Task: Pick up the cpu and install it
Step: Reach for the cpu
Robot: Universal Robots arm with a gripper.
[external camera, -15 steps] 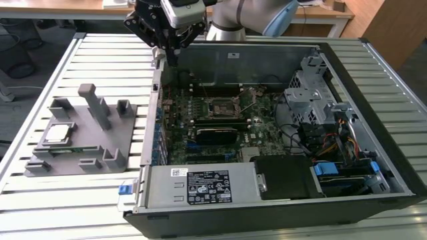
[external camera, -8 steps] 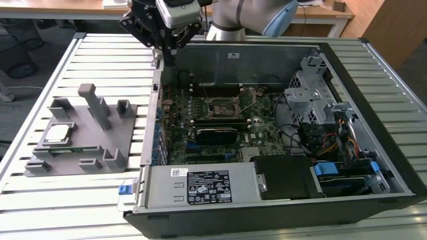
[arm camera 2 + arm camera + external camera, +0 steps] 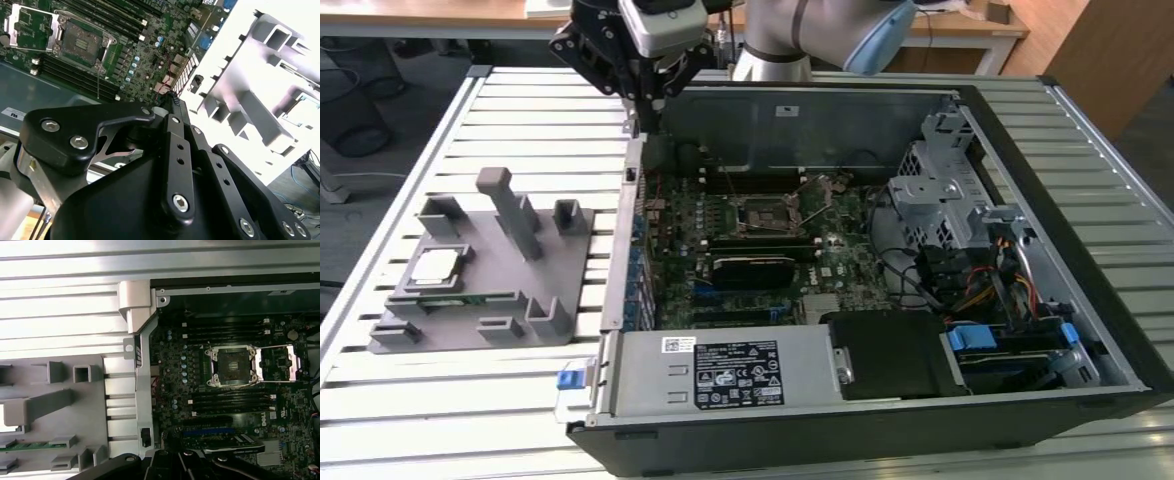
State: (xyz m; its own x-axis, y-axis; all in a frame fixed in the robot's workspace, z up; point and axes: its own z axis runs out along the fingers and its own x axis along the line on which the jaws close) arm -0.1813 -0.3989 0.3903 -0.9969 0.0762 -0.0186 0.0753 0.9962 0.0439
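nearest in the exterior view is the open computer case [image 3: 1067, 290] lying on its side on a slatted metal table [image 3: 427, 400]. a labelled silver power supply [image 3: 720, 372] sits along its near edge, with a blue latch [image 3: 574, 379] at the corner.

towards the exterior view's left, just beside the case, a grey plastic holder [image 3: 520, 320] rests on the table. the cpu [image 3: 434, 266] lies flat in a recess of this holder, silver lid up. a green memory stick [image 3: 454, 298] lies just in front of it, and grey posts rise behind it.

further in, the green motherboard [image 3: 841, 255] covers the floor of the case. its cpu socket [image 3: 761, 212] is near the middle. in both wrist views the socket [image 3: 234, 366] [image 3: 82, 42] is bare and its metal load plate [image 3: 291, 362] is swung open to one side. dark memory slots run alongside it.

at the far side, the gripper [image 3: 643, 100] hangs over the case wall on the exterior view's left, near the far corner, above the motherboard's edge and well apart from the cpu. its black linkages [image 3: 175, 160] crowd the second wrist view. the gripper is closed, with nothing in it. behind it the pale arm [image 3: 801, 30] rises, with a wooden desk [image 3: 961, 25] beyond.
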